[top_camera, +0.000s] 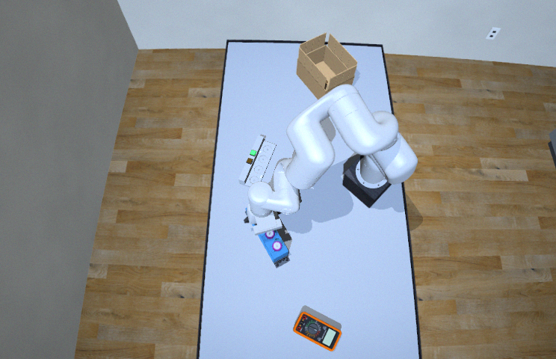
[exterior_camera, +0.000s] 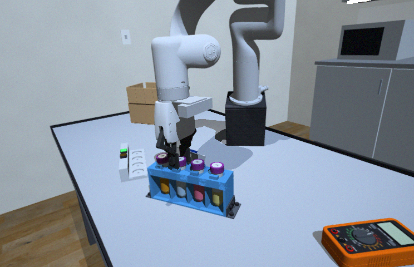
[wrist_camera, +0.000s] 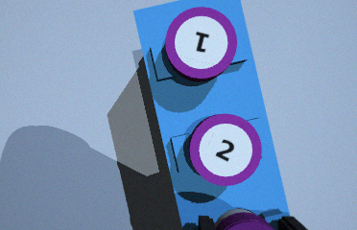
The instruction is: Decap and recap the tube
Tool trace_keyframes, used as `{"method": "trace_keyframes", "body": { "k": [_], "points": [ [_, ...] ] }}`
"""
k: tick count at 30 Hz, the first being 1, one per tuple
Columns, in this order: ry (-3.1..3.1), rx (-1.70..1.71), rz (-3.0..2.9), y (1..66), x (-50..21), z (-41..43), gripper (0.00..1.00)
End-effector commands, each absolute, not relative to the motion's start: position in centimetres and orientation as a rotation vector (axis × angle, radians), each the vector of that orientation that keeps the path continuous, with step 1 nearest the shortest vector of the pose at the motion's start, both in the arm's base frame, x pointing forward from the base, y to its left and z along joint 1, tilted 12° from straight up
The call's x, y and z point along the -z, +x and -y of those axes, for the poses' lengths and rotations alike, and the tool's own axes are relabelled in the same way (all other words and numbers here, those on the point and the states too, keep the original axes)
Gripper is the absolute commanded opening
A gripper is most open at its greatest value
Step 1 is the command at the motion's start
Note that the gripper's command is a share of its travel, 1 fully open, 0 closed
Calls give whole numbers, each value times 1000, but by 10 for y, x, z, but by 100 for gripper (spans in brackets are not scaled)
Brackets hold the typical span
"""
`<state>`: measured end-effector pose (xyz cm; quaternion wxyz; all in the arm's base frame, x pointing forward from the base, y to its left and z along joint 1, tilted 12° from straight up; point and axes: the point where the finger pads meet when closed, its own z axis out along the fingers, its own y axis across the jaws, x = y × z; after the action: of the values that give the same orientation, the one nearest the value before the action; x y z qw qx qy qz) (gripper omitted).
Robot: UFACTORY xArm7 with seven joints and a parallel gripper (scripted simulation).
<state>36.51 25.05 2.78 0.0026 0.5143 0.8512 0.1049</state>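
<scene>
The blue decapping station (exterior_camera: 190, 185) holds four tubes with purple caps. In the wrist view, cap 1 (wrist_camera: 201, 42) and cap 2 (wrist_camera: 225, 149) sit on their tubes. My gripper (wrist_camera: 244, 222) is shut on the cap of tube 3 (wrist_camera: 244, 221), which shows only at the bottom edge. In the exterior view the fingers (exterior_camera: 176, 158) straddle that cap (exterior_camera: 181, 161), second from the left. The white cap tray (exterior_camera: 133, 163) lies beyond, its nests empty and its green lamp (exterior_camera: 122, 150) lit. The keys are hidden behind the gripper.
An orange multimeter (exterior_camera: 371, 241) lies near the front right of the table. An open cardboard box (top_camera: 325, 65) stands at the far end. The arm's black base block (exterior_camera: 245, 122) stands behind the station.
</scene>
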Motion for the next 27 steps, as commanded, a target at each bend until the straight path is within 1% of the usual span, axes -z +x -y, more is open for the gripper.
{"method": "trace_keyframes", "body": {
  "k": [1, 2, 12, 27],
  "points": [
    [1630, -325, -2655, 366, -29, -251, 0],
    [1630, -325, -2655, 366, -29, -251, 46],
    [1630, -325, -2655, 366, -29, -251, 46],
    [1630, -325, -2655, 362, -67, -244, 46]
  ]
}}
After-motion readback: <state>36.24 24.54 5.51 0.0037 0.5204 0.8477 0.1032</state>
